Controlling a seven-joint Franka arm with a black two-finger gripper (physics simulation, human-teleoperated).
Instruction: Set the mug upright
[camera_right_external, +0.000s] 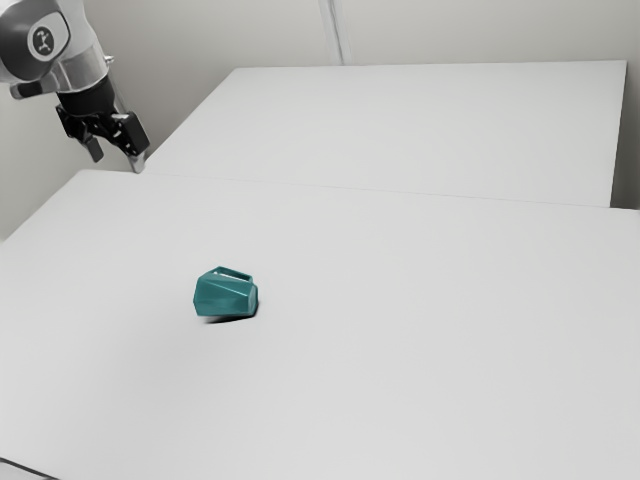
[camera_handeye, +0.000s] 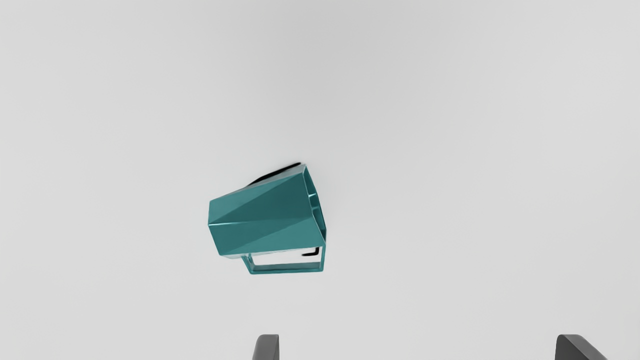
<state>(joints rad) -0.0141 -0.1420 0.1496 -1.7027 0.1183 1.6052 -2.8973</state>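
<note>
- Closest to the wrist cam are the fingertips (camera_handeye: 267, 347) of the gripper (camera_right_external: 116, 159), poking in at the bottom edge. Two of them, spread wide, well apart from each other.
- Headcount: one mug (camera_handeye: 265, 215), teal and faceted, with one handle (camera_handeye: 287, 270). One arm (camera_right_external: 75, 72) with one gripper on it, too.
- The mug's lying on its side on the white table (camera_right_external: 400, 350), well apart from the gripper, which hangs up in the exterior view's upper left.
- The wrist view lets you peek into the open mouth (camera_handeye: 316, 207), plus you see the gap through the handle pretty clearly.
- The exterior view throws in the arm, one white slab (camera_right_external: 430, 130) beyond the table, one thin cord (camera_right_external: 337, 30) on the back wall (camera_right_external: 450, 35) and one dark line (camera_right_external: 28, 469) in the near corner.
- Which way it points: long axis is basically flat, running roughly along the line from one fingertip to the other, a bit slanted. In the exterior view the wider mouth end faces left and the narrower base (camera_right_external: 253, 300) faces right.
- Handle's on the side toward the gripper, fwiw.
</note>
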